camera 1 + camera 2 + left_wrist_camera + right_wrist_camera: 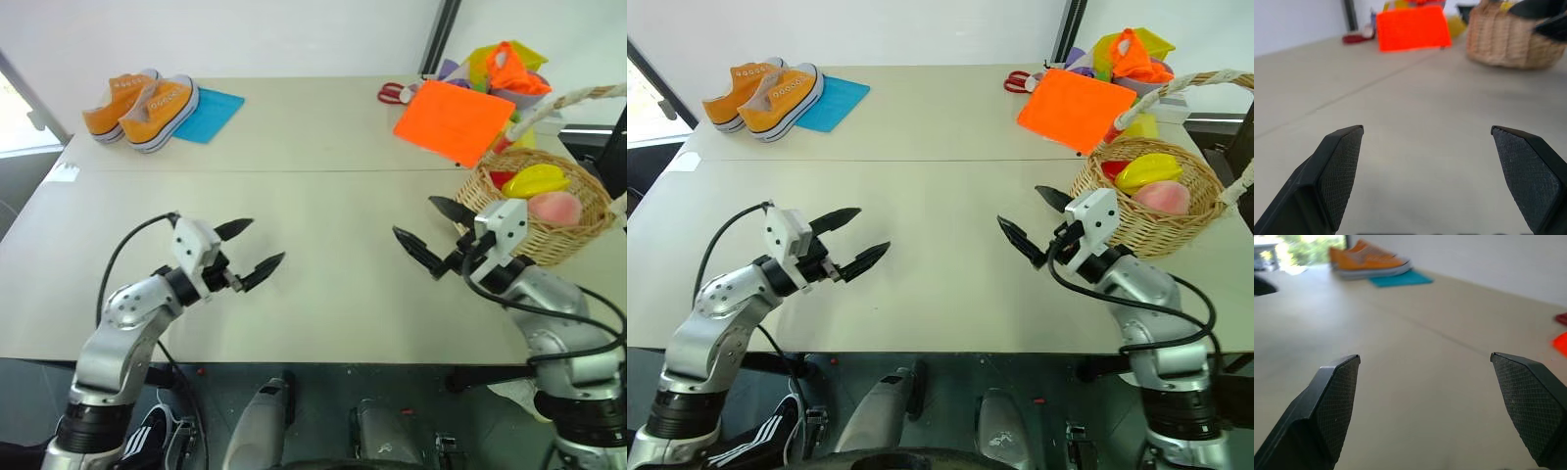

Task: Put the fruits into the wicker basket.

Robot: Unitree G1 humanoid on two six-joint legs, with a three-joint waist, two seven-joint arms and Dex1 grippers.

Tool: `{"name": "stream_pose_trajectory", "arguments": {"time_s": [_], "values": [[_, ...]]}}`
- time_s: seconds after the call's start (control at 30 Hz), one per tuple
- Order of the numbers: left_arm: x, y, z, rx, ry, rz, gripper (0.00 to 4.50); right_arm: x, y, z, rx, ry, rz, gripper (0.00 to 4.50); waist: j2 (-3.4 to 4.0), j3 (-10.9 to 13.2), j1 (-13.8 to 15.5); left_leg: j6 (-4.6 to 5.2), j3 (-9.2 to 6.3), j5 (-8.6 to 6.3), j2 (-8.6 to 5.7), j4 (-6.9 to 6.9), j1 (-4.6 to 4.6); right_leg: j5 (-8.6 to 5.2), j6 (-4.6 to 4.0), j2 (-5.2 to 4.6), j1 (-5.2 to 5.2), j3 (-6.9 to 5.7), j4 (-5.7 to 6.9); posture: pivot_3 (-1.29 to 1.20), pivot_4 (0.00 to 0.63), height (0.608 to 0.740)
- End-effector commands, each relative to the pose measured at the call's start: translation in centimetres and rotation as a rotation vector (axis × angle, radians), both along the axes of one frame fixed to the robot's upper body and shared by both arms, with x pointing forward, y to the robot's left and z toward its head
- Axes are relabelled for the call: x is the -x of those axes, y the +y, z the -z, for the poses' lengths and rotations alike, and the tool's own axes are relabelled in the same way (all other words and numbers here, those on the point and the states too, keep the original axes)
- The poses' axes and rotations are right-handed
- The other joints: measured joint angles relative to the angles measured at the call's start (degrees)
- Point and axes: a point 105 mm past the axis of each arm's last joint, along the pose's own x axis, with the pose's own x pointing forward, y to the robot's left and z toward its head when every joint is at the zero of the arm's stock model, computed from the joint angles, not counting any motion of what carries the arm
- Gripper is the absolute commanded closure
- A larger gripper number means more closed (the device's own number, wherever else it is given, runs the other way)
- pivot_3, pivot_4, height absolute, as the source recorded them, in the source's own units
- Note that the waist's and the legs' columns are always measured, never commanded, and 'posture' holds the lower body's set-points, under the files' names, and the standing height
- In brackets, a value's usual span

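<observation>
tan woven wicker basket [549, 230] sits at the table's [313, 284] right edge, yellow star fruit [535, 181] and pink peach [554, 207] both lying inside it, touching; something red [501, 179] tucked behind them, hard to tell what. right gripper [432, 237] hovers over the table just beside the basket, fingers spread wide, holding nothing. left gripper [249, 249] hovers over bare table on the left, well apart from the basket, fingers wide, empty too. both point inward toward each other. far side: orange sneakers [142, 106] next to a blue cloth [209, 113], orange sheet [454, 120] by red scissors [394, 93], bright fabric pile [505, 67] behind.
</observation>
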Motion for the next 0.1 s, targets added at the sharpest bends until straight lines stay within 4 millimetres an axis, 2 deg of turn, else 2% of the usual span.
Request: {"name": "stream_pose_trajectory", "arguments": {"time_s": [0.03,0.1], "values": [[0.1,2.3,-0.2,-0.012,-0.032,-0.077,0.0,-0.2,-0.9,-0.3,0.024,-0.005,-0.027,0.05,0.0,0.0,0.0,-0.01,-0.01,-0.01,0.02,0.0,-0.01,-0.01,-0.01,0.0,-0.01,0.0,0.0,0.0,0.15,0.74],[0.2,3.7,0.1,0.006,-0.025,-0.125,0.0,-0.8,-1.3,0.2,0.043,0.008,-0.022,0.05,0.0,0.0,-0.1,-0.03,-0.01,-0.02,0.04,-0.02,-0.02,-0.02,-0.03,-0.02,-0.04,0.01,-0.01,0.0,0.15,0.74]]}}
